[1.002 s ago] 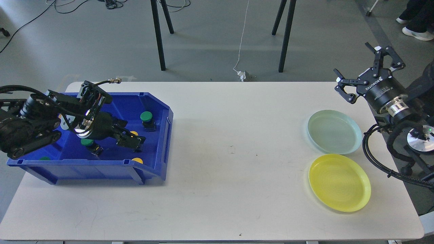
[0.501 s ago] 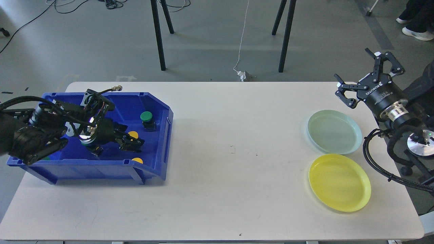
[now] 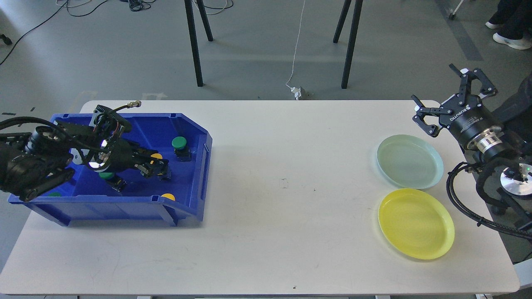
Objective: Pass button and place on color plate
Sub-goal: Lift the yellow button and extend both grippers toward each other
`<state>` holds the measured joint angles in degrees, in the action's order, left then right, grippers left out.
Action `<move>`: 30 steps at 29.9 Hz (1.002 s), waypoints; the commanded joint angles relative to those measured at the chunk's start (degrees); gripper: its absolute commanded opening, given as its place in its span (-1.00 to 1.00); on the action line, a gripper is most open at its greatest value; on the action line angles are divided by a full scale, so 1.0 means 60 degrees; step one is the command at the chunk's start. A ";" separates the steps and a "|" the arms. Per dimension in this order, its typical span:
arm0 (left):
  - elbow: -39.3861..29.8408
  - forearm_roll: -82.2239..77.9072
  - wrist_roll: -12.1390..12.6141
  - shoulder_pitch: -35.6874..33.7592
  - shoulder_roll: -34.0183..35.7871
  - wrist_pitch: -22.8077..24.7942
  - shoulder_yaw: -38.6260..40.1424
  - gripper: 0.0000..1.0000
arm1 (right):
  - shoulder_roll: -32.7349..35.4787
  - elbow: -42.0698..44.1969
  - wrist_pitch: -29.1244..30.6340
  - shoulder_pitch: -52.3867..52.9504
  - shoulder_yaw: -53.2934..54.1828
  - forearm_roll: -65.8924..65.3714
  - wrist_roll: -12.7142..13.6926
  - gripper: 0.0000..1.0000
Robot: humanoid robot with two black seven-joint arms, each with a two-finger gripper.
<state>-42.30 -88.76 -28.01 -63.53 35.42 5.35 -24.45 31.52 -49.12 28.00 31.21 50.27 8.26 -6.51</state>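
Observation:
My left gripper (image 3: 158,169) reaches down into the blue bin (image 3: 195,195) at the table's left. Its dark fingers are closed around a yellow-capped button (image 3: 156,156), whose black body is mostly hidden. Other buttons lie in the bin: a green one (image 3: 179,143) at the back right, a green one (image 3: 107,175) under my wrist, and a yellow one (image 3: 168,196) by the front wall. A pale green plate (image 3: 409,161) and a yellow plate (image 3: 415,223) sit at the table's right. My right gripper (image 3: 434,85) is open and empty, above the table's far right corner.
The white table (image 3: 282,216) stretches between the bin and the plates. Black stand legs (image 3: 193,45) and cables are on the floor beyond the far edge. My right arm's hoses (image 3: 465,203) hang by the right edge.
My left gripper has shifted left and back inside the bin and closed its fingers; the yellow-capped button moved with it. My right gripper has barely moved.

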 commanded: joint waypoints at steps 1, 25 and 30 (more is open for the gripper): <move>-0.1511 0.0261 0.0002 -0.0236 0.1327 0.0133 0.1271 -0.92 | 0.0151 -0.0118 0.0000 -0.0001 0.0000 0.0000 0.0001 0.98; -0.3950 0.6899 0.0002 0.1609 -0.0982 0.1438 0.6917 -0.87 | 0.0023 -0.4338 0.0000 0.1770 -0.3207 -0.3545 -0.1391 0.97; -0.3950 0.6884 0.0002 0.1609 -0.1011 0.1438 0.6917 -0.87 | -0.0755 -0.3767 -0.0038 0.2180 -0.3310 -0.3560 -0.1376 0.97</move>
<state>-65.98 -47.38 -27.99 -53.89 29.42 13.98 17.05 29.23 -73.66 27.99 42.95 30.77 -13.01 -14.84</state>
